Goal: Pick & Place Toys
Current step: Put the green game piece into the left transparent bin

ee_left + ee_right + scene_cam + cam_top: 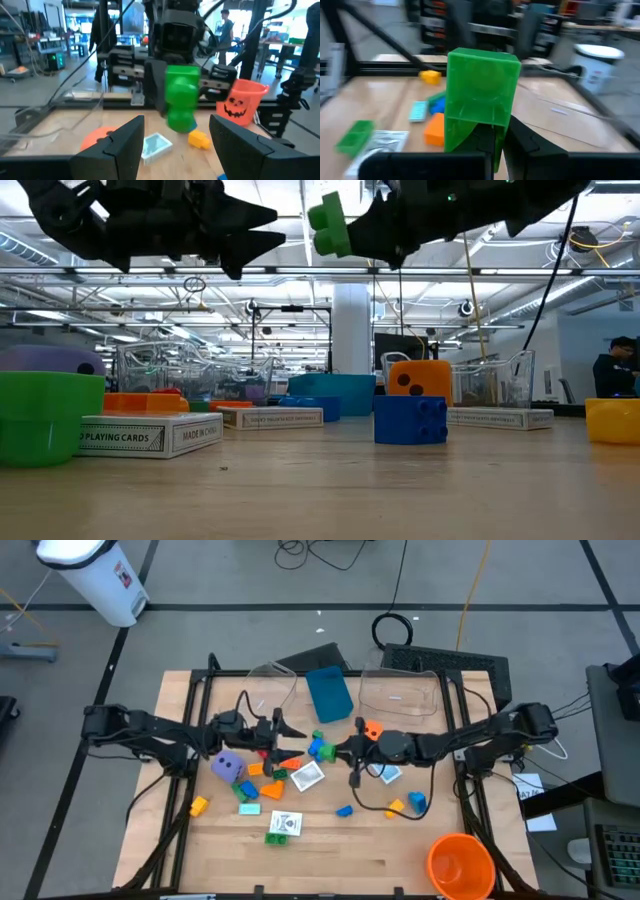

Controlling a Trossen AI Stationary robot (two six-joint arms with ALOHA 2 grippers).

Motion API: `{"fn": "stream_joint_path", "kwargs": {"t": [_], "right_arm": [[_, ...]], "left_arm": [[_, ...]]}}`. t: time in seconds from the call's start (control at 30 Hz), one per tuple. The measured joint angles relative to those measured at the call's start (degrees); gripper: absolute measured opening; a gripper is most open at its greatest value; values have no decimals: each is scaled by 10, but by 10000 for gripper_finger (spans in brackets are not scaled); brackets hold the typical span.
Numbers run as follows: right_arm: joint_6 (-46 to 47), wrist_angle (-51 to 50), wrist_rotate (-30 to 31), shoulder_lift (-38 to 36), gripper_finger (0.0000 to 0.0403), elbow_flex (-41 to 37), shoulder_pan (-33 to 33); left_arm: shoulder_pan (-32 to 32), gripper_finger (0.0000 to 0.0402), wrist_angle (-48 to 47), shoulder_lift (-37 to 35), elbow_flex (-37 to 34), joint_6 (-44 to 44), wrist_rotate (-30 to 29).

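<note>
My right gripper is shut on a green brick high above the table's middle. My left gripper stands open and level just left of it, fingertips pointing at the brick with a small gap between. On the table rest a purple die, an orange die, card boxes, and blue, yellow and orange bricks. My right gripper pinches the green brick between its two fingers at the end that faces the table's right. The fingers come level from the table's right. The brick is lifted clear of the table, its studs turned toward my left gripper.
Two clear tubs and a blue box stand at the table's far side. A big orange cup is at the near right corner. A black cable hangs in a loop from my right arm.
</note>
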Motion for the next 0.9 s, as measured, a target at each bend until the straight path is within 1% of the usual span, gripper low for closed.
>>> {"fn": "stream_joint_path", "kwargs": {"t": [0.07, 0.2, 0.37, 0.53, 0.73, 0.9], "right_arm": [[-4, 12, -23, 6, 11, 0, 0], [-4, 13, -22, 9, 11, 0, 1], [-4, 14, -23, 9, 11, 0, 0], [-4, 14, -23, 9, 11, 0, 0], [-6, 14, -23, 9, 11, 0, 0], [-16, 18, -23, 9, 11, 0, 0]], "left_arm": [[0, 230, 18, 14, 1, 2, 5], [0, 230, 20, 41, 30, 4, 47], [-1, 230, 5, 95, 95, 4, 101], [-4, 230, -10, 145, 154, 11, 131], [-5, 230, -13, 184, 190, 18, 145], [-5, 230, -20, 185, 191, 32, 146]]}}
